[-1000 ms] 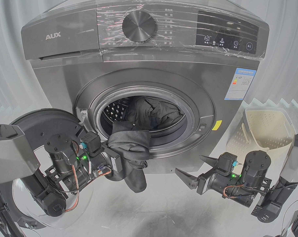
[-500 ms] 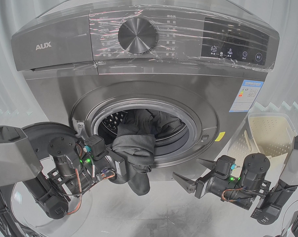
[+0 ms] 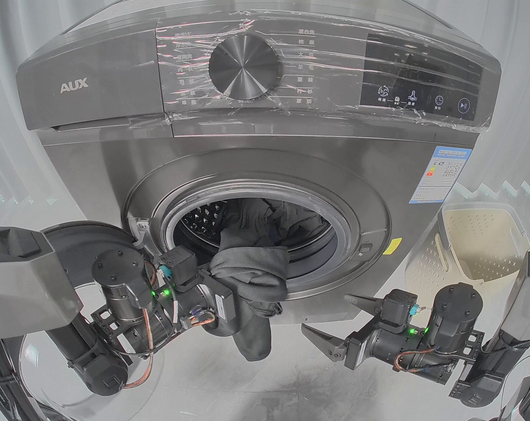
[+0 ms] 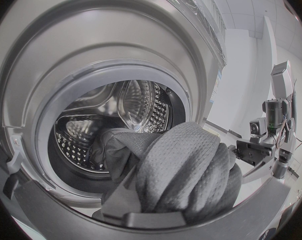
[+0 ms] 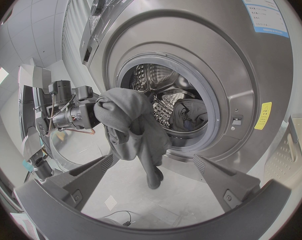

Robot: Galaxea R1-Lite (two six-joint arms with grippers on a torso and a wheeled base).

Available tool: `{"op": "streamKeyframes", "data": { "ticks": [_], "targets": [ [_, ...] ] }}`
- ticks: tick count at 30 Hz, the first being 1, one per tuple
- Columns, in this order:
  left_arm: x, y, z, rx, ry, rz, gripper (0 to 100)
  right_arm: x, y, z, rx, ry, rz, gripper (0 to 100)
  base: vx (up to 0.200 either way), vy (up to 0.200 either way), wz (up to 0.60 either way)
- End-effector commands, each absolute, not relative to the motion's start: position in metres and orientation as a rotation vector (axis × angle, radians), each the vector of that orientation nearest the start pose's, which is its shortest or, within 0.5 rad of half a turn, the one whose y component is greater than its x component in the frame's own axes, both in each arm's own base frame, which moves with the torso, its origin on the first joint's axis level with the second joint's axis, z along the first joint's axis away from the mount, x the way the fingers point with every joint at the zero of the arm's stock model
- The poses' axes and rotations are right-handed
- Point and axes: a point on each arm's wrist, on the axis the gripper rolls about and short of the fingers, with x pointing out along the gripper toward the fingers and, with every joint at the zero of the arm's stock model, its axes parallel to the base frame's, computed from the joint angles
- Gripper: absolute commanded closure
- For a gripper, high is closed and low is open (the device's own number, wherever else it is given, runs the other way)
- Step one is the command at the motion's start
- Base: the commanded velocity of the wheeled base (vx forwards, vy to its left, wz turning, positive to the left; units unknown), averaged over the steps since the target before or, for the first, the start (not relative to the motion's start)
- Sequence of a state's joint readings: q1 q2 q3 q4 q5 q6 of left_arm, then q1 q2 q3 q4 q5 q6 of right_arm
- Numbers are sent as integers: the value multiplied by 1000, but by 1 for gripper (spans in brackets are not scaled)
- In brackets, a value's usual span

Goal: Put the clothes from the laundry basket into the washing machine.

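The step in hand was loading: the left end effector [image 3: 234, 297], at the lower left of the head view, was clamped shut on a bunched grey garment [image 3: 254, 269] held just in front of the lower-left edge of the washing machine [image 3: 311, 165] opening. One end of the garment dangled below the door rim toward the floor; whether the cloth touched the rim was not clear. A darker garment [image 3: 279, 220] already lay inside the drum [image 4: 141, 100]. The right end effector [image 3: 328, 320], at the lower right, was spread wide and held nothing. The laundry basket [image 3: 452, 264] stood beside the machine at the right edge. Next, the left arm likely needed to push deeper past the rim before letting go, so the hanging tail would follow inside rather than slip out.
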State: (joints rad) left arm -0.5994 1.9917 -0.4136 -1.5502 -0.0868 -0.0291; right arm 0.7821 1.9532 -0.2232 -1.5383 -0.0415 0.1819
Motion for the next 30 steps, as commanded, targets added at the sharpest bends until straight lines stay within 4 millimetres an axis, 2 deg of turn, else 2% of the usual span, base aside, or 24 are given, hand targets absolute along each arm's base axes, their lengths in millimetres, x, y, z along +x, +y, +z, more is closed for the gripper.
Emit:
{"op": "streamKeyframes", "data": {
  "ticks": [1, 5, 15, 25, 30],
  "targets": [
    [256, -181, 86, -30, 52, -700, 100, 182, 182, 78, 98, 236, 728, 0, 0, 0, 0],
    [276, -192, 67, -53, 83, -708, 100, 177, 185, 78, 95, 238, 748, 0, 0, 0, 0],
    [312, -214, 51, -112, 44, -675, 100, 173, 181, 74, 82, 260, 725, 0, 0, 0, 0],
    [356, -235, 46, -151, -58, -600, 100, 173, 182, 75, 85, 256, 724, 0, 0, 0, 0],
    [379, -231, 44, -151, -66, -544, 100, 172, 183, 74, 84, 258, 727, 0, 0, 0, 0]
  ]
}}
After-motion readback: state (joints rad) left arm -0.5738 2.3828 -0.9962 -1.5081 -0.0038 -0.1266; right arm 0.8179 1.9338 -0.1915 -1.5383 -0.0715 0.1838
